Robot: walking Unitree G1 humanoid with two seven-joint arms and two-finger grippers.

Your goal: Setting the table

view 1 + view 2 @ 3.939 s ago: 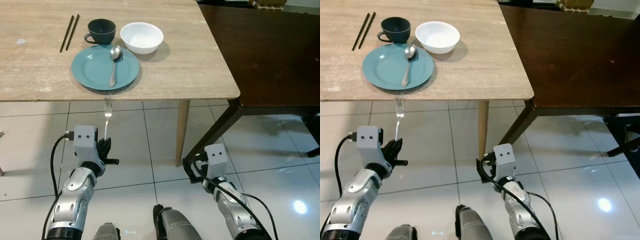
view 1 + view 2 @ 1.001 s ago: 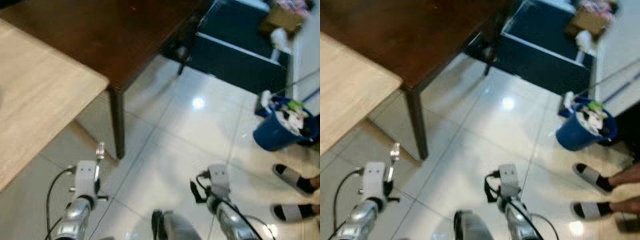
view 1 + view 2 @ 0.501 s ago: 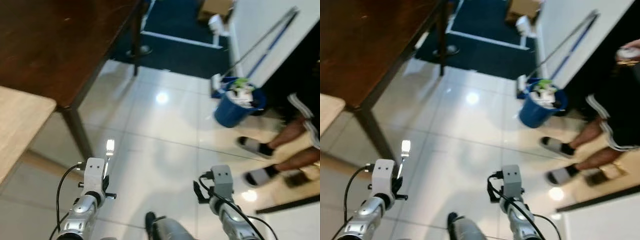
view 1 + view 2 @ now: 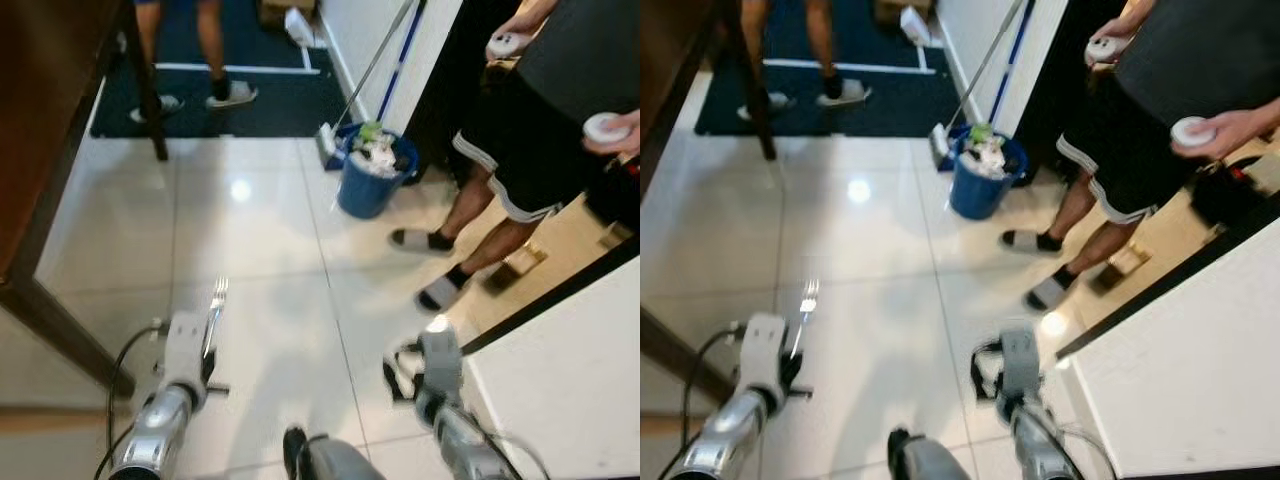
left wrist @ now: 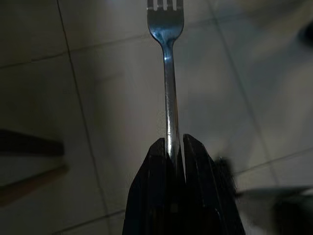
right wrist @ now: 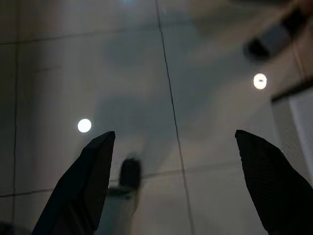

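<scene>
One fork [image 5: 168,88] pinched by handle between closed left gripper [image 5: 177,152] fingers, tines pointing forward over tiled floor [image 4: 260,230], likely for carrying. Right gripper [image 6: 176,142] spread wide, empty, free for next pick. Person [image 4: 540,110] stands near blue bucket [image 4: 372,182]. Dark table edge [image 4: 40,180] at robot's left.

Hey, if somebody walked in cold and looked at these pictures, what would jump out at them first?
Probably the fork standing up from the left gripper, its handle pinched between the black fingers with the tines pointing ahead over the white tile floor. Next, a person in black shorts stands at the upper right holding round white controllers, and a blue bucket stuffed with rubbish sits by a mop. The right gripper hangs open above the tiles.
</scene>
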